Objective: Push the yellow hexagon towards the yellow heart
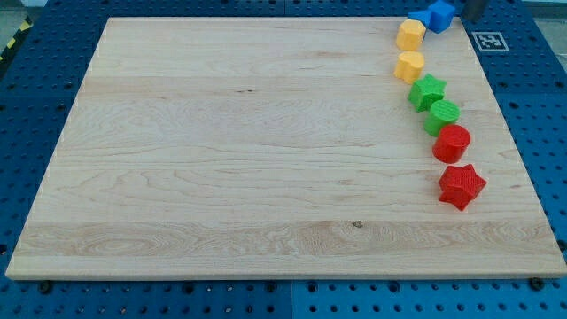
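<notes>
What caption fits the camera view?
Eight blocks line the board's right side, yellow hexagon above yellow heart; tip unseen.

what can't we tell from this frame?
- My tip: not identifiable; a dark shape at the view's top edge, right of the blue block, is cropped.
- Blue block: shape unclear, partly cut by the top edge.

No words, numbers or brand names can be read anywhere. The only sign is a small white square tag with a black fiducial pattern (pixel 490 40), lying on the blue perforated table (pixel 532 97).
</notes>
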Motion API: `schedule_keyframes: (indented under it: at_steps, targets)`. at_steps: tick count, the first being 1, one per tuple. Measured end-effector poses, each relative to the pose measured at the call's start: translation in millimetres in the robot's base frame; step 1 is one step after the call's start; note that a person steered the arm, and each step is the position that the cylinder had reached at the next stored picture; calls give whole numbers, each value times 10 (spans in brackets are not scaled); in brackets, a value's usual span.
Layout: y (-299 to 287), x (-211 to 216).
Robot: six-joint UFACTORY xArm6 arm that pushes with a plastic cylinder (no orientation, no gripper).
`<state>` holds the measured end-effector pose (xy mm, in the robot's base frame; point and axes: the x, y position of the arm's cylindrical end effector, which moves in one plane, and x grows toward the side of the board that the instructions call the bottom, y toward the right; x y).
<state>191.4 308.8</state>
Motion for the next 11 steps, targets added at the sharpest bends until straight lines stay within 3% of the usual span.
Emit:
schedule_keyframes:
  at_steps: [2,6,11]
  targets:
    - [-694,0]
    - [-754,46]
    - [-1027,619]
